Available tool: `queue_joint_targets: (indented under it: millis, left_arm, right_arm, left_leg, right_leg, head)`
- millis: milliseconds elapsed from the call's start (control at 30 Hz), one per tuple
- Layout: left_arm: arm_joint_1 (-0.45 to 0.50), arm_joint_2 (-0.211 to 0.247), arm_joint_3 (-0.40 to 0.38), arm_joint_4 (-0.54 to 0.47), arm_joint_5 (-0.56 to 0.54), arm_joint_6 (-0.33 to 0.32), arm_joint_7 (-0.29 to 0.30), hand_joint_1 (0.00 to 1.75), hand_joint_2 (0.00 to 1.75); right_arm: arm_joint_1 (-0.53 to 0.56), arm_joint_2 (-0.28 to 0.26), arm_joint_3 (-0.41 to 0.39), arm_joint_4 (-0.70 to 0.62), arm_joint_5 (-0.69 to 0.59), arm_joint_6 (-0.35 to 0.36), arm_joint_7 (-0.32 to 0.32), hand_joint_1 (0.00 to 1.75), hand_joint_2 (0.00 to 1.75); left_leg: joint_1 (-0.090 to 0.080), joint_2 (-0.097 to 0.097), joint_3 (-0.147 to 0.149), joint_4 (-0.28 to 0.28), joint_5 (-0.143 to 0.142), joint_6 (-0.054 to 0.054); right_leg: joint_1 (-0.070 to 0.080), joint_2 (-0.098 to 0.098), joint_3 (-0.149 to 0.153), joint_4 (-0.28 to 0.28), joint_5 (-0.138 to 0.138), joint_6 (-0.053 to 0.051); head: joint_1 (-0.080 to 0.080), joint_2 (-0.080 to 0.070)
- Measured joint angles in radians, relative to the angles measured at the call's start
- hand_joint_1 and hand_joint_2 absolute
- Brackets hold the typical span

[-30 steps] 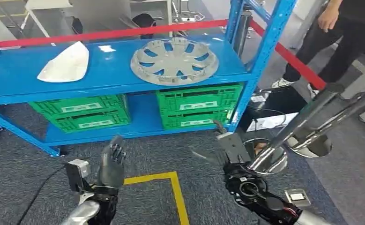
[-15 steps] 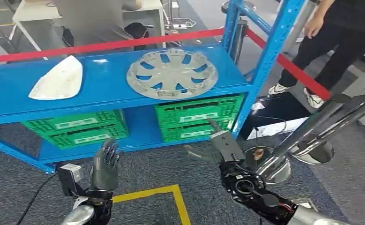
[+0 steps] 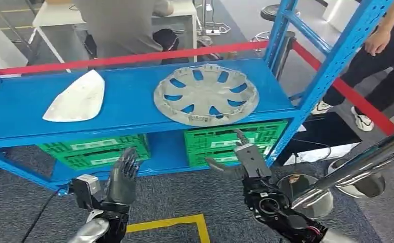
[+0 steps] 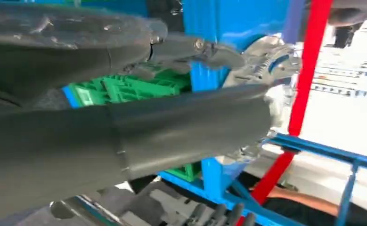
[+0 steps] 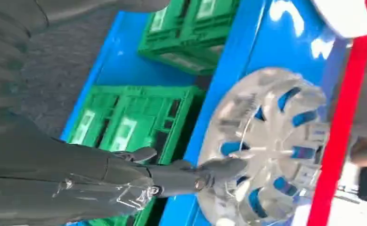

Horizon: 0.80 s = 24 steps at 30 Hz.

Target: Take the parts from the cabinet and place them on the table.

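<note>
Whole head view is shifted against the frames of a second ago: the blue cabinet (image 3: 134,109) is seen larger and lower in the picture, its top shelf brought closer. Read as camera and body motion, not as movement of the parts. Judged meaning: the approach is nearly closed, reach not yet begun.

Both hands are raised in front of the shelf edge, nothing held. Left hand (image 3: 121,177): fingers upright and loosely spread, empty. Right hand (image 3: 245,162): fingers extended toward the shelf, thumb out to the side, empty.

Wheel cover (image 3: 206,94), grey with spoke openings, is laid flat on the top shelf, above and just beyond the right hand, slightly toward the left hand's side. In the right wrist view the wheel cover (image 5: 266,146) is seen past the fingertips (image 5: 224,167), near but apart.

White curved part (image 3: 76,97) is lying on the same shelf, above and beyond the left hand, well apart from the wheel cover.

Green crates (image 3: 225,142) are stowed on the lower shelf, level with the hands. A person (image 3: 382,55) is standing beyond the right hand.
</note>
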Motion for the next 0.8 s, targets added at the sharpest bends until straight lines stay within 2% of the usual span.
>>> queue_joint_targets:
  millis: [33, 67, 100, 133, 167, 200, 233, 267, 300, 333, 367, 400, 433, 467, 500, 533, 567, 600, 667, 700, 733, 767, 800]
  left_arm:
    - [-0.004, 0.000, 0.000, 0.000, -0.001, 0.000, 0.000, 0.00, 0.00]
    - [-0.005, 0.000, 0.000, 0.000, -0.004, 0.000, -0.002, 0.00, 0.00]
    - [-0.007, 0.000, 0.000, 0.000, -0.005, 0.000, -0.002, 0.00, 0.00]
    - [-0.006, 0.001, 0.000, 0.000, -0.006, 0.000, -0.002, 0.00, 0.00]
    - [-0.003, 0.002, 0.000, 0.000, -0.008, 0.000, -0.002, 0.00, 0.00]
    - [0.001, 0.002, 0.000, 0.000, -0.008, 0.000, -0.002, 0.00, 0.00]
    - [0.003, 0.002, 0.000, 0.000, -0.008, 0.000, -0.002, 0.00, 0.00]
    - [0.004, 0.003, 0.000, 0.000, -0.008, 0.000, -0.002, 0.00, 0.00]
    - [0.003, 0.003, 0.000, 0.000, -0.011, 0.000, -0.002, 0.00, 0.00]
    - [0.003, 0.004, 0.000, 0.000, -0.011, 0.001, -0.002, 0.00, 0.00]
    - [0.004, 0.005, 0.000, 0.000, -0.014, 0.002, -0.002, 0.00, 0.00]
    - [0.006, 0.007, 0.000, 0.001, -0.017, 0.003, -0.002, 0.00, 0.00]
    - [0.007, 0.008, 0.000, 0.000, -0.020, 0.005, -0.002, 0.00, 0.00]
    - [0.010, 0.009, 0.002, 0.000, -0.025, 0.006, -0.003, 0.00, 0.00]
    - [0.010, 0.010, 0.005, 0.000, -0.026, 0.009, -0.003, 0.00, 0.00]
    - [0.007, 0.008, 0.005, 0.000, -0.028, 0.009, -0.004, 0.00, 0.00]
    - [0.006, 0.006, 0.005, -0.002, -0.028, 0.009, -0.005, 0.00, 0.00]
    - [0.004, 0.005, 0.005, -0.002, -0.029, 0.009, -0.006, 0.00, 0.00]
    - [0.004, 0.005, 0.005, -0.002, -0.029, 0.008, -0.006, 0.00, 0.00]
    - [0.005, 0.005, 0.005, -0.002, -0.029, 0.008, -0.006, 0.00, 0.00]
    - [0.007, 0.005, 0.005, -0.002, -0.029, 0.008, -0.006, 0.00, 0.00]
    - [0.008, 0.005, 0.005, -0.002, -0.029, 0.008, -0.006, 0.00, 0.00]
    - [0.008, 0.005, 0.005, -0.002, -0.029, 0.008, -0.006, 0.00, 0.00]
  right_arm:
    - [-0.003, 0.001, 0.000, 0.000, 0.000, 0.000, 0.001, 0.00, 1.75]
    - [-0.006, 0.000, 0.000, 0.000, 0.000, 0.000, 0.001, 0.00, 1.75]
    - [-0.008, 0.000, -0.001, 0.000, 0.000, 0.000, 0.002, 0.00, 1.75]
    - [-0.009, 0.000, -0.001, 0.000, 0.000, -0.001, 0.002, 0.00, 1.75]
    - [-0.007, 0.000, 0.000, 0.000, 0.000, -0.001, 0.002, 0.00, 1.75]
    - [-0.006, 0.000, 0.000, 0.000, 0.000, -0.001, 0.003, 0.00, 1.75]
    - [-0.006, 0.000, 0.000, 0.000, 0.000, -0.002, 0.003, 0.00, 1.75]
    - [-0.007, 0.000, 0.000, 0.000, 0.000, -0.003, 0.003, 0.00, 1.75]
    - [-0.007, 0.000, 0.000, 0.000, 0.000, -0.004, 0.003, 0.00, 1.75]
    - [-0.006, 0.000, 0.000, 0.000, 0.000, -0.004, 0.004, 0.00, 1.75]
    - [-0.006, 0.000, 0.000, 0.000, 0.000, -0.004, 0.004, 0.00, 1.75]
    - [-0.008, 0.000, 0.001, 0.000, 0.001, -0.004, 0.005, 0.00, 1.75]
    - [-0.010, 0.000, 0.001, -0.002, 0.003, -0.006, 0.006, 0.00, 1.75]
    - [-0.009, 0.000, 0.001, -0.006, 0.007, -0.007, 0.009, 0.00, 1.75]
    - [-0.011, 0.000, 0.001, -0.012, 0.011, -0.008, 0.009, 0.00, 1.75]
    - [-0.014, 0.000, 0.001, -0.017, 0.016, -0.010, 0.010, 0.00, 1.75]
    - [-0.013, -0.001, 0.000, -0.020, 0.018, -0.011, 0.012, 0.00, 1.75]
    - [-0.016, -0.003, 0.000, -0.023, 0.020, -0.012, 0.013, 0.00, 1.75]
    - [-0.016, -0.004, 0.001, -0.025, 0.021, -0.012, 0.016, 0.00, 1.75]
    - [-0.012, -0.005, 0.001, -0.025, 0.021, -0.012, 0.017, 0.00, 1.75]
    - [-0.010, -0.006, 0.001, -0.025, 0.021, -0.013, 0.020, 0.00, 1.75]
    - [-0.010, -0.006, 0.001, -0.025, 0.021, -0.012, 0.021, 0.00, 1.75]
    - [-0.012, -0.007, 0.001, -0.025, 0.021, -0.010, 0.021, 0.00, 1.75]
  left_leg:
    - [-0.001, 0.001, -0.006, 0.017, -0.003, -0.004]
    - [0.003, 0.006, -0.033, 0.070, 0.004, -0.011]
    - [0.005, 0.008, -0.081, 0.143, -0.004, -0.017]
    - [0.008, 0.008, -0.137, 0.221, -0.028, -0.023]
    - [0.009, 0.009, -0.187, 0.281, -0.062, -0.028]
    - [0.010, 0.009, -0.227, 0.322, -0.102, -0.033]
    - [0.011, 0.009, -0.251, 0.329, -0.126, -0.032]
    - [0.012, 0.009, -0.254, 0.297, -0.123, -0.030]
    - [0.012, 0.009, -0.241, 0.230, -0.092, -0.026]
    - [0.011, 0.009, -0.220, 0.148, -0.031, -0.019]
    - [0.010, 0.009, -0.197, 0.056, 0.068, -0.009]
    - [0.002, 0.008, -0.204, 0.011, 0.093, -0.007]
    - [0.003, 0.005, -0.198, 0.017, 0.097, -0.001]
    - [0.004, 0.006, -0.192, 0.016, 0.121, 0.001]
    - [0.004, 0.005, -0.187, 0.018, 0.131, 0.004]
    - [0.012, 0.005, -0.176, 0.014, 0.135, 0.010]
    - [0.013, 0.006, -0.168, 0.010, 0.132, 0.013]
    - [0.013, 0.008, -0.164, 0.009, 0.126, 0.022]
    - [0.012, 0.008, -0.163, 0.010, 0.118, 0.028]
    - [0.012, 0.008, -0.162, 0.011, 0.114, 0.030]
    - [0.012, 0.006, -0.161, 0.014, 0.109, 0.030]
    - [0.012, 0.004, -0.157, 0.017, 0.103, 0.028]
    - [0.012, 0.001, -0.153, 0.021, 0.096, 0.026]
  right_leg:
    - [-0.005, 0.002, 0.015, -0.002, -0.001, -0.002]
    - [-0.007, 0.003, 0.025, -0.004, -0.006, -0.008]
    - [-0.007, 0.003, 0.030, -0.004, -0.012, -0.013]
    - [-0.007, 0.003, 0.035, -0.004, -0.020, -0.015]
    - [-0.007, 0.003, 0.042, -0.004, -0.028, -0.015]
    - [-0.007, 0.003, 0.052, -0.004, -0.033, -0.014]
    - [-0.007, 0.004, 0.064, -0.004, -0.043, -0.014]
    - [-0.007, 0.006, 0.078, -0.004, -0.054, -0.013]
    - [-0.006, 0.007, 0.094, -0.004, -0.066, -0.011]
    - [-0.005, 0.007, 0.110, -0.004, -0.077, -0.009]
    - [-0.005, 0.007, 0.114, -0.005, -0.089, -0.007]
    - [0.001, 0.014, 0.128, 0.008, -0.101, -0.003]
    - [0.006, 0.017, 0.123, 0.011, -0.117, 0.004]
    - [0.007, 0.017, 0.127, 0.009, -0.133, 0.005]
    - [0.008, 0.017, 0.132, 0.007, -0.143, 0.008]
    - [0.011, 0.018, 0.142, 0.006, -0.154, 0.014]
    - [0.004, 0.014, 0.146, 0.025, -0.166, 0.018]
    - [0.005, 0.006, 0.121, 0.080, -0.199, 0.022]
    - [0.004, 0.004, 0.023, 0.250, -0.276, 0.029]
    - [0.003, 0.004, -0.025, 0.321, -0.295, 0.032]
    - [0.001, 0.004, -0.054, 0.346, -0.283, 0.033]
    - [-0.001, 0.004, -0.056, 0.318, -0.243, 0.034]
    - [-0.003, 0.003, -0.038, 0.255, -0.190, 0.033]
  head:
    - [-0.001, 0.000]
    - [-0.006, 0.000]
    - [-0.014, 0.000]
    - [-0.022, 0.000]
    - [-0.024, 0.000]
    - [-0.029, 0.000]
    - [-0.032, 0.000]
    - [-0.034, 0.000]
    - [-0.037, 0.000]
    - [-0.039, 0.000]
    - [-0.043, 0.000]
    - [-0.049, 0.000]
    - [-0.051, 0.000]
    - [-0.047, 0.000]
    - [-0.046, 0.000]
    - [-0.044, 0.000]
    - [-0.042, 0.000]
    - [-0.036, 0.000]
    - [-0.024, 0.000]
    - [-0.023, 0.000]
    - [-0.018, 0.000]
    - [-0.011, 0.000]
    - [-0.004, 0.000]
